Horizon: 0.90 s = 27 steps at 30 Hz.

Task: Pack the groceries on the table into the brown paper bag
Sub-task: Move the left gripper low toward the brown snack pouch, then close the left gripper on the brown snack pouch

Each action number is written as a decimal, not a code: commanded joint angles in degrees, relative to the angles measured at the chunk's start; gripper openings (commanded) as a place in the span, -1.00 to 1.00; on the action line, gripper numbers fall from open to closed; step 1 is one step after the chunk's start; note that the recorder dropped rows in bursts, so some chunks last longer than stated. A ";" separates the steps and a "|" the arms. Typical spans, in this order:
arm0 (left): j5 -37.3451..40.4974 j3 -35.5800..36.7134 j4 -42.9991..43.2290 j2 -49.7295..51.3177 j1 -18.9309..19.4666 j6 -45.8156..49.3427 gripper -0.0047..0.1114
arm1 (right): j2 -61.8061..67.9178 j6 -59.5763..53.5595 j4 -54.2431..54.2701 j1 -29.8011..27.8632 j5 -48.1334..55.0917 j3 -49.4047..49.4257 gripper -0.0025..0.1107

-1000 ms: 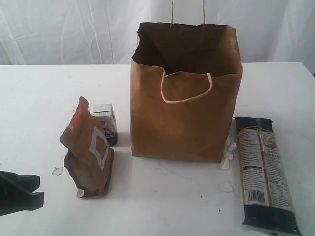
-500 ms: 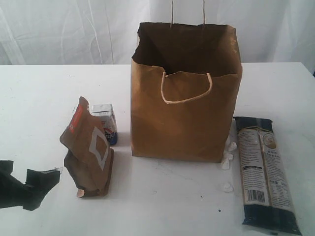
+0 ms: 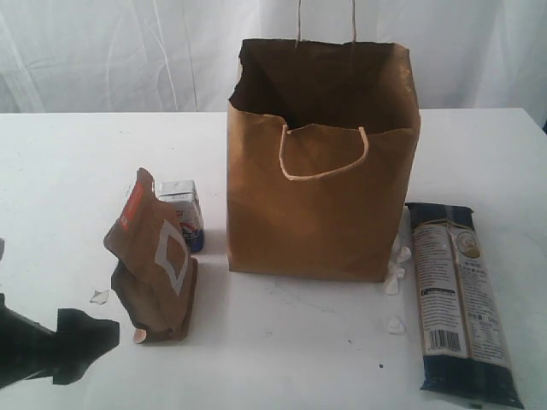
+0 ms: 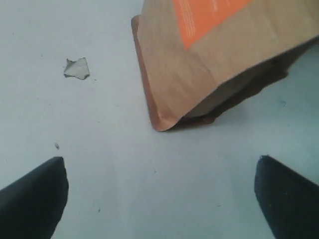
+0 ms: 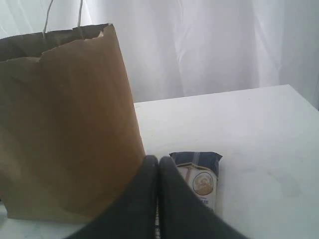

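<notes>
The brown paper bag stands open and upright in the middle of the white table. To its left stands a creased brown foil pouch with an orange strip, and a small white-blue carton sits just behind the pouch. The long dark pasta packet lies flat to the right of the bag. My left gripper is low at the front left, short of the pouch. It is open, with only bare table between its fingers. My right gripper is shut on nothing, facing the bag and the pasta packet.
A tiny pale flake lies on the table left of the pouch. A few white paper scraps lie by the bag's front right corner. A white curtain hangs behind the table.
My left gripper has opened wide and moved right along the front of the table, closer to the foil pouch. The right gripper and the groceries have not moved.
</notes>
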 commanded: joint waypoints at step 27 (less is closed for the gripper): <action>-44.68 -9.73 3.64 32.85 -16.51 0.47 0.89 | -0.09 0.12 0.00 -0.27 -0.30 0.16 -0.96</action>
